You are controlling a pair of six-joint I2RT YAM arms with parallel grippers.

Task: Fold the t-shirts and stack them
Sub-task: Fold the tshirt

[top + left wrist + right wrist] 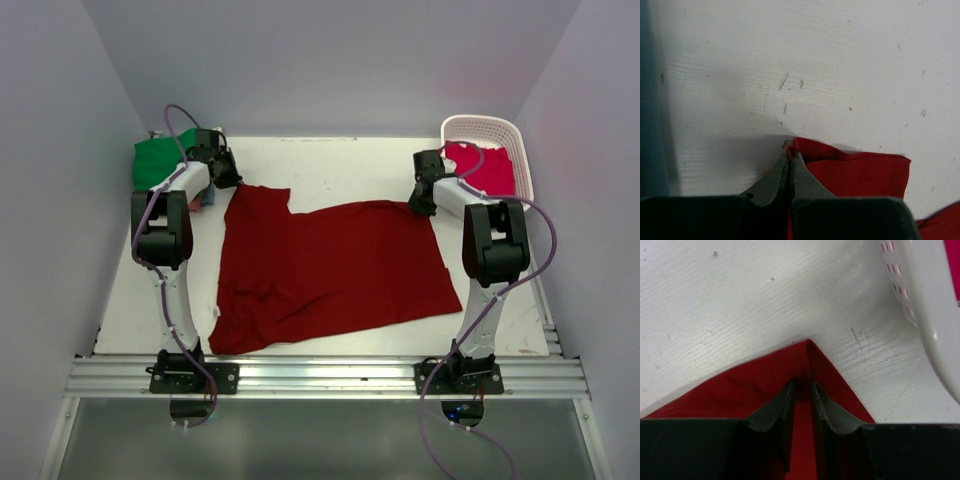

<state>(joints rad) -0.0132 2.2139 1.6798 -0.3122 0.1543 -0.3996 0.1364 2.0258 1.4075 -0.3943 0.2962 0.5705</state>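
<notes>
Red t-shirt [330,265], seemingly in both grippers [789,151] [802,386]

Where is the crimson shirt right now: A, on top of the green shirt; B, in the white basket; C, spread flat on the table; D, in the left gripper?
B: the crimson shirt lies inside the basket at the table's far right corner.

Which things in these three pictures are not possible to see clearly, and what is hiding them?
What lies under the green t-shirt: top view, the left arm covers its side.
Crimson-pink t-shirt: top view, partly behind the right arm; right wrist view, a sliver past the basket wall, cut off.
Dark red t-shirt far corners: top view, under the left end effector and right end effector.
Bluish strip: left wrist view, blurred, cut off.
</notes>
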